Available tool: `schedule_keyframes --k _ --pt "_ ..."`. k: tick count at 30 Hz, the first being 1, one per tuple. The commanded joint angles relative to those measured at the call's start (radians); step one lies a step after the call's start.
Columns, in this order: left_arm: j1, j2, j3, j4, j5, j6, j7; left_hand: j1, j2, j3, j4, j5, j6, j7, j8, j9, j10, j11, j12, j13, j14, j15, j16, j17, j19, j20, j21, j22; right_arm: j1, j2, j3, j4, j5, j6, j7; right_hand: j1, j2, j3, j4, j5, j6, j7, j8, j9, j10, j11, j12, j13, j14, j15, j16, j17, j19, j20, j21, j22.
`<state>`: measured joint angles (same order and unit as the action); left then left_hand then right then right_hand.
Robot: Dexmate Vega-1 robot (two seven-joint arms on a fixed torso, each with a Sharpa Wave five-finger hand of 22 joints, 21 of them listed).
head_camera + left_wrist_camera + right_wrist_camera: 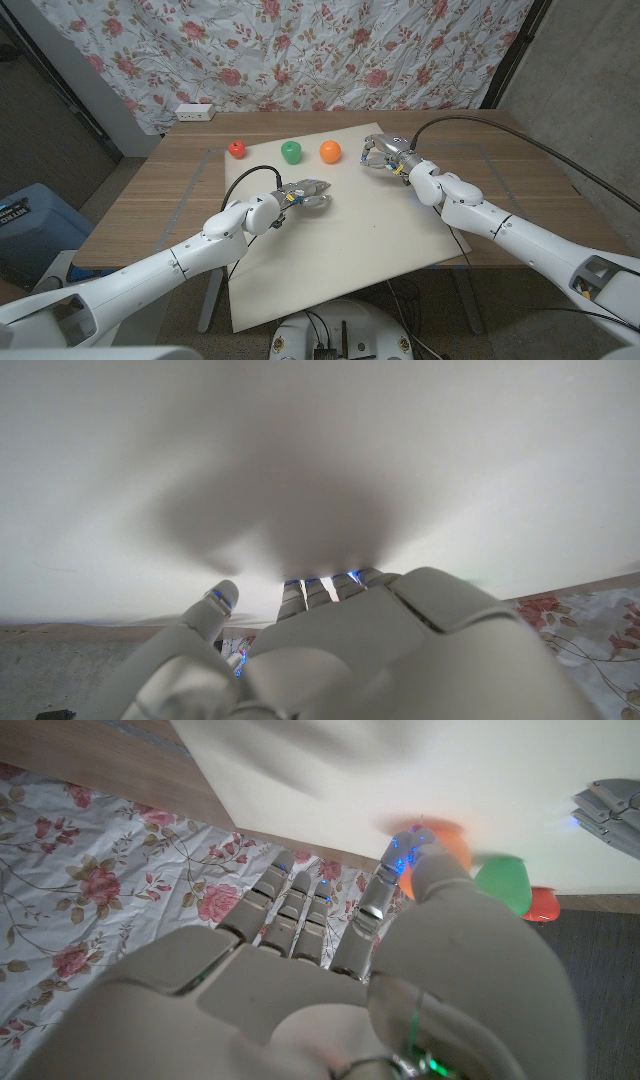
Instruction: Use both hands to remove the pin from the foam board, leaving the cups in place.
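Two hands are being kept over the foam board (340, 240): the left hand (305, 194) near its middle, fingers open, nothing seen held. The right hand (385, 155), at 2 o'clock, cannot be judged. Farther, red (237, 149), green (291, 151) and orange (330, 151) toy fruits are standing at 12 o'clock.

arms: white segmented shells | hands: grey, blue-lit fingers | black cables
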<state>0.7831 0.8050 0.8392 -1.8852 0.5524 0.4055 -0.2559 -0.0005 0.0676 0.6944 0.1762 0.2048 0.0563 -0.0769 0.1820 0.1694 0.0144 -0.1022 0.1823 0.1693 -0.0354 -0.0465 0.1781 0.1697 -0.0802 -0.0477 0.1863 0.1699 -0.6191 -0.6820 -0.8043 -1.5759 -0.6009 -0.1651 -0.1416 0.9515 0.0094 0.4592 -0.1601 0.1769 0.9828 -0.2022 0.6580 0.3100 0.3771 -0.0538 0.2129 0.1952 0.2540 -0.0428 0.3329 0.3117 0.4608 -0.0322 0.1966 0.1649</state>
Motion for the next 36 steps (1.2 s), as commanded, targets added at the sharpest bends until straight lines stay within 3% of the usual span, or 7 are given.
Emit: schedule_keyframes --k 1,9,36 --pt "0.036 0.014 -0.041 -0.030 0.003 -0.018 0.106 0.010 0.121 0.011 -0.001 0.001 0.022 0.012 0.007 0.006 0.030 0.007 0.015 0.005 0.026 -0.050 0.008 0.002 0.040 -0.055 0.020 0.002 -0.027 -0.022 0.028 -0.053 0.002 -0.030 0.004 0.003 0.013 -0.003 -0.002 0.007 0.021 -0.018 0.006 0.004 0.010 0.004 0.003 0.004 0.005 -0.037 0.008 0.004 0.004 0.002 0.004 0.006" --pt "0.059 0.022 -0.067 -0.056 0.005 -0.016 0.146 0.010 0.118 0.020 0.000 -0.001 0.032 0.008 0.007 0.007 0.036 0.014 0.015 0.006 0.044 -0.027 0.009 0.003 0.088 -0.034 0.032 0.002 -0.034 -0.028 0.031 -0.067 -0.002 -0.046 0.012 0.003 0.013 -0.004 -0.002 0.007 0.021 -0.018 0.006 0.003 0.013 0.004 0.004 0.004 0.004 -0.038 0.009 0.006 0.004 0.001 0.004 0.006" --pt "0.119 0.031 -0.157 -0.094 -0.081 -0.046 0.254 0.011 0.118 0.029 -0.001 -0.002 0.038 0.005 0.006 0.008 0.041 0.017 0.015 0.007 0.042 -0.031 0.005 0.004 0.099 -0.037 0.029 0.002 -0.036 -0.028 0.020 -0.088 -0.043 -0.102 0.030 0.004 0.014 -0.008 -0.003 0.007 0.021 -0.018 0.005 0.001 0.018 0.005 0.002 0.004 0.006 -0.037 0.013 0.012 0.004 0.004 0.002 0.006"
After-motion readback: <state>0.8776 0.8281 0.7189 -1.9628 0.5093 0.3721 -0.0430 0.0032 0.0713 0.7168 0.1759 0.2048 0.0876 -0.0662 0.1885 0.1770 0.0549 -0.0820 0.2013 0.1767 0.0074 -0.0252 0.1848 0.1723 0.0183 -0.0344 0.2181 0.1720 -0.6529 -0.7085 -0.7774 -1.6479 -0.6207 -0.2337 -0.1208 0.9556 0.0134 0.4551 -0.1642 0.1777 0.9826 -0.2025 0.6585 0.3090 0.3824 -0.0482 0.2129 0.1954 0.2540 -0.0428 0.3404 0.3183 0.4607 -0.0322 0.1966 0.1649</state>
